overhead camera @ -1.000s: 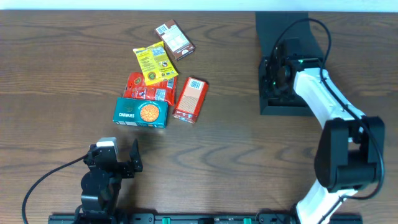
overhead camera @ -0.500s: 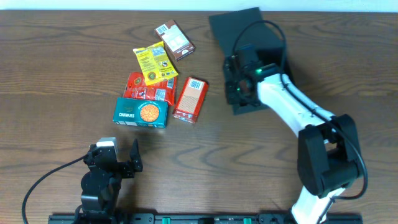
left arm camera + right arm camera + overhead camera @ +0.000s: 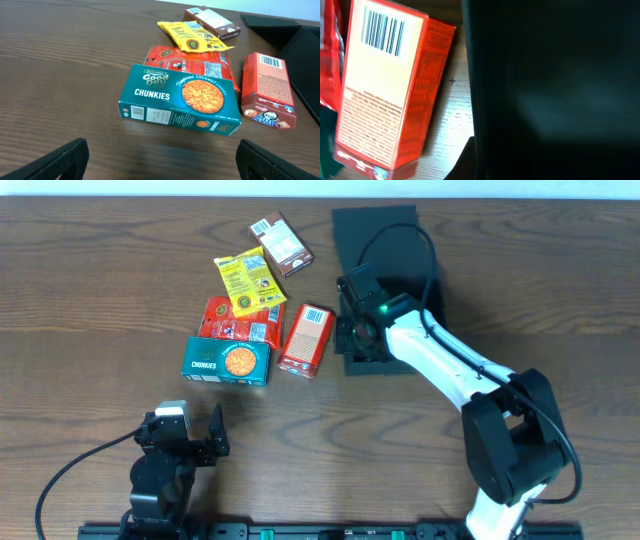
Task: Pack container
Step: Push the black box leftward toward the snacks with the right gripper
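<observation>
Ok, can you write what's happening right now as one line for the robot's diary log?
right gripper: shut on container edge | left gripper: open, empty | container: beside red box | snacks: on table, outside container

Teal cookie box (image 3: 227,361), orange carton (image 3: 306,340), yellow packet (image 3: 246,282), wooden table (image 3: 100,300)

free: bare table (image 3: 90,330) is stretching wide left of the snacks (image 3: 240,320) | blocked: red box (image 3: 306,340) is sitting just beside the container (image 3: 385,240), leaving a thin gap
</observation>
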Controlling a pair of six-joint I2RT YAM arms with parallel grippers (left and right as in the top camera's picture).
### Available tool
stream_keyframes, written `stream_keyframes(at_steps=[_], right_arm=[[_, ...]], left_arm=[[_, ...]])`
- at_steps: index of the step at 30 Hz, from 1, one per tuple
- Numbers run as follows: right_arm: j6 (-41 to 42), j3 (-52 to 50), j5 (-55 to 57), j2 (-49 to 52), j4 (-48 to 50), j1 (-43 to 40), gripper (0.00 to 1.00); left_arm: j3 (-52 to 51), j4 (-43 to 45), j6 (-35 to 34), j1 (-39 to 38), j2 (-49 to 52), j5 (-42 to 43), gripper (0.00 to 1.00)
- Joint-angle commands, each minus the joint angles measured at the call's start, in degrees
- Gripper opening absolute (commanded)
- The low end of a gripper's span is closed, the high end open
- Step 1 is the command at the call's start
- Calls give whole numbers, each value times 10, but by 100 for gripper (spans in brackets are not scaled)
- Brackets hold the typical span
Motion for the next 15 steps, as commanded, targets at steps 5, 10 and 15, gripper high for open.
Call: stream_keyframes(at_steps=[5,10,15], right_arm=[[88,9,-27,6,8,23,1],[68,9,-29,6,7,40,1],[42,9,-31,6,5,54,9]], left_arm=[[-10,-1,-2,1,-3,-10,95],[-10,-1,-2,1,-3,-10,95],[-10,-1,-2,1,-3,-10,95]])
